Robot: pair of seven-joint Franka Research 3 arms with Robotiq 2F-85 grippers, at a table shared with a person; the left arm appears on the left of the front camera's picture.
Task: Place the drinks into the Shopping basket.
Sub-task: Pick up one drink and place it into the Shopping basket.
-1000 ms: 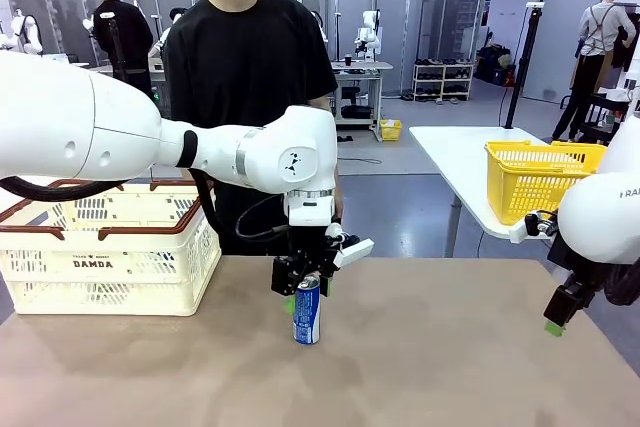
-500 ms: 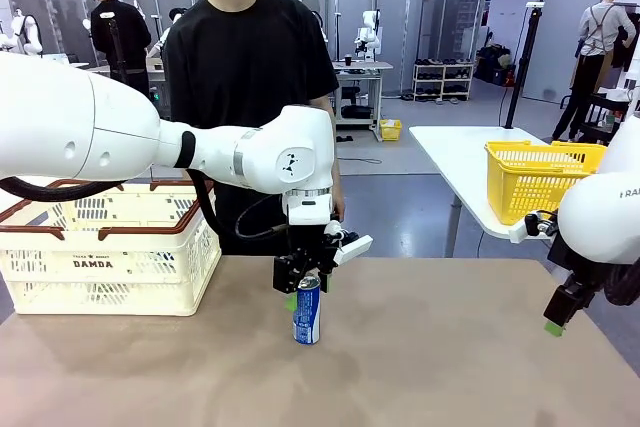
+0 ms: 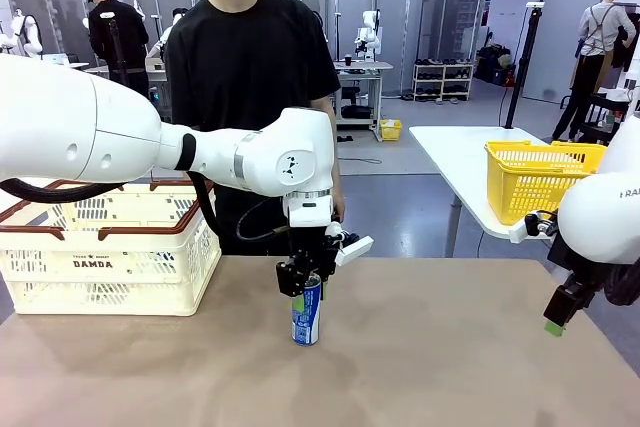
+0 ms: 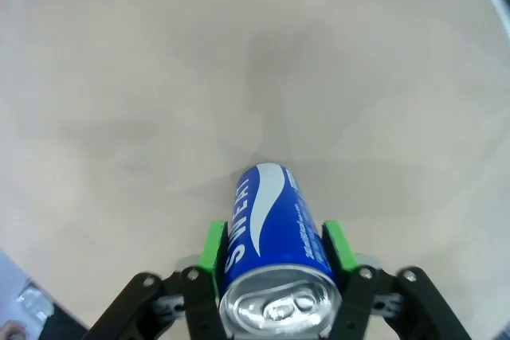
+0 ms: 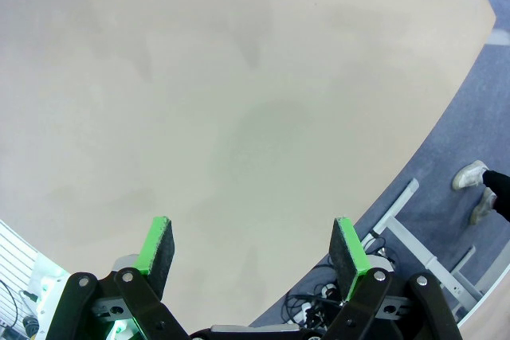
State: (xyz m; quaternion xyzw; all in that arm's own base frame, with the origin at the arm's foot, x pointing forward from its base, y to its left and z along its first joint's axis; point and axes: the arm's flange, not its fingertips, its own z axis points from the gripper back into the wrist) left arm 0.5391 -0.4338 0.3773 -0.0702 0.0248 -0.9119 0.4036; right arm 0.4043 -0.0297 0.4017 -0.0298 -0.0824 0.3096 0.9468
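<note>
A slim blue can with white lettering and a silver top, one of the drinks (image 3: pixel 306 315), stands upright on the tan table near its middle. My left gripper (image 3: pixel 306 285) comes down over it and is shut on its upper part; in the left wrist view the green pads (image 4: pixel 212 246) press both sides of the blue can (image 4: pixel 272 232). The cream Shopping basket (image 3: pixel 105 267) with a reddish-brown rim sits at the table's far left. My right gripper (image 3: pixel 556 319) hangs off the table's right edge, and its fingers (image 5: pixel 155 248) stand wide apart and hold nothing, so it is open.
A person in a black shirt (image 3: pixel 250 67) stands at the far side, just behind the can. A yellow mesh basket (image 3: pixel 540 179) rests on a white table at the right. Bare tan tabletop (image 3: pixel 440 357) lies between the can and my right arm.
My left gripper's fingers have closed from open onto the blue can. The can has stayed in place. My right arm has not moved.
</note>
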